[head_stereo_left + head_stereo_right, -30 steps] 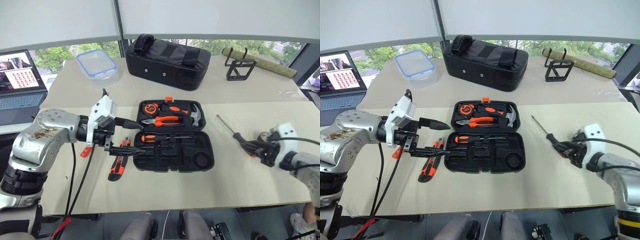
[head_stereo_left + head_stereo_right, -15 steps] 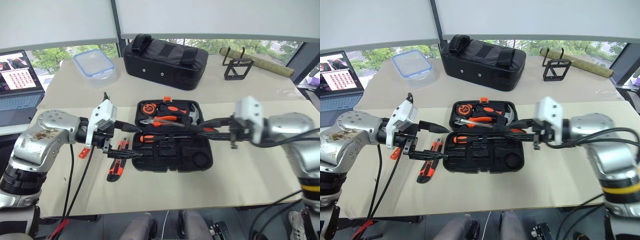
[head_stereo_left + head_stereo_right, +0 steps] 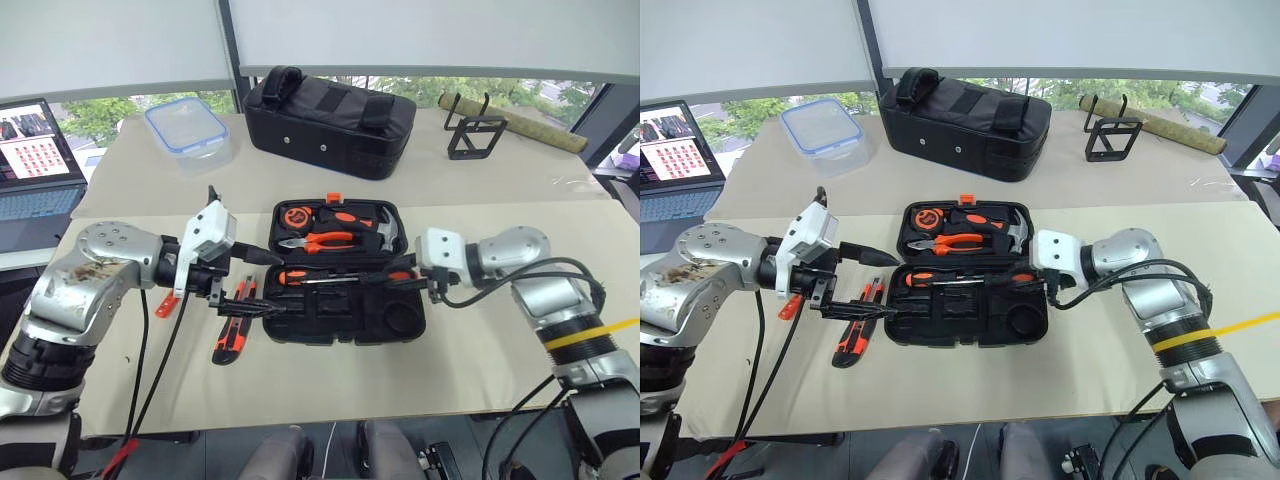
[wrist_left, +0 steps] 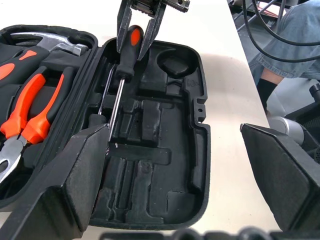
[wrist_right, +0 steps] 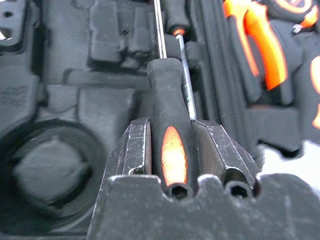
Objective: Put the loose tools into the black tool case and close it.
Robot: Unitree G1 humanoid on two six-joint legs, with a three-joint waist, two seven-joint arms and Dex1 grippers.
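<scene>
Case (image 3: pixel 345 318): open flat at the counter's (image 3: pixel 480 360) middle, lid half away from me. Lid holds pliers (image 3: pixel 322 241), hammer (image 3: pixel 385 232) and a round orange-and-black tape measure.

Base half: one screwdriver (image 3: pixel 320 278) already lies seated along the hinge edge. Most other moulded slots read empty.

Right gripper (image 5: pixel 169 131): I have it pinched on the handle of a second screwdriver (image 4: pixel 124 60), shaft running out over the base slots, close beside the seated one. My judgement: this is the placing step, tool not yet released.

Left gripper (image 3: pixel 255 283): spread wide, holding nothing, hovering at the case's left edge.

Still loose on the counter, left of the case: knife (image 3: pixel 232 336), partly under the left gripper; a small orange piece (image 3: pixel 170 304) beneath the left arm, too hidden to name. Tape measure: in the lid.

Remaining, as I judge it: seat this screwdriver, collect the loose items, fold the lid, latch.

Surroundings: fabric bag (image 3: pixel 333 120), plastic box (image 3: pixel 191 128), wire stand (image 3: pixel 472 138) at the far side; laptop (image 3: pixel 36 170) far left. All well apart from the case. Obstruction: the left gripper sits over the knife and must clear the case edge before closing.
</scene>
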